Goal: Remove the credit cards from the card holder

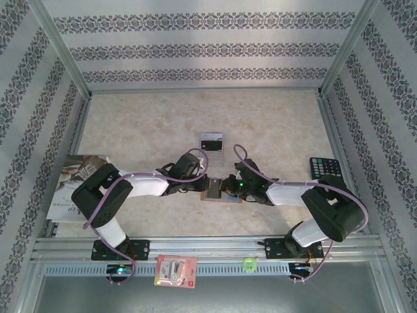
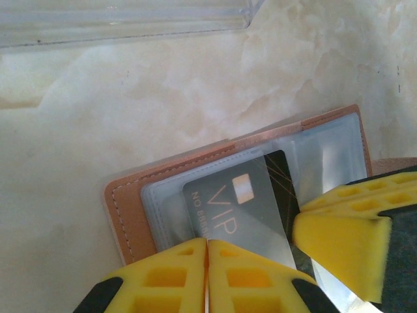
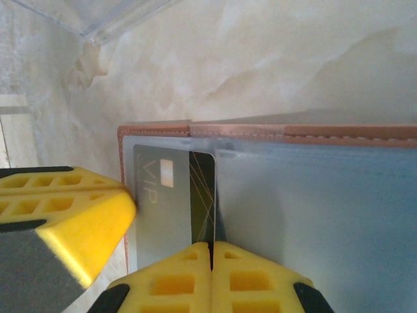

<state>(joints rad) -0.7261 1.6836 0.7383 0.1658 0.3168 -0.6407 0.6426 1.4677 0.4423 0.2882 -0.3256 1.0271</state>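
The reddish-brown card holder [image 1: 221, 196] lies open on the table between my two grippers, its leather rim [image 2: 127, 215] and clear sleeves [image 3: 313, 215] facing up. A grey credit card [image 2: 241, 208] marked VIP, with a dark band [image 3: 202, 189], sits partly in a sleeve. My right gripper [image 3: 211, 248] is shut on that card's long edge. The left gripper [image 2: 207, 244] is shut, its tips pressed onto the holder's end beside the card. Another credit card [image 1: 212, 145] sits in a clear stand just beyond the holder.
A black calculator [image 1: 324, 168] lies at the right, and a printed magazine [image 1: 75, 182] at the left edge. A red-and-white packet [image 1: 176, 270] and a green ring [image 1: 249, 264] sit on the front rail. Patterned walls enclose the table.
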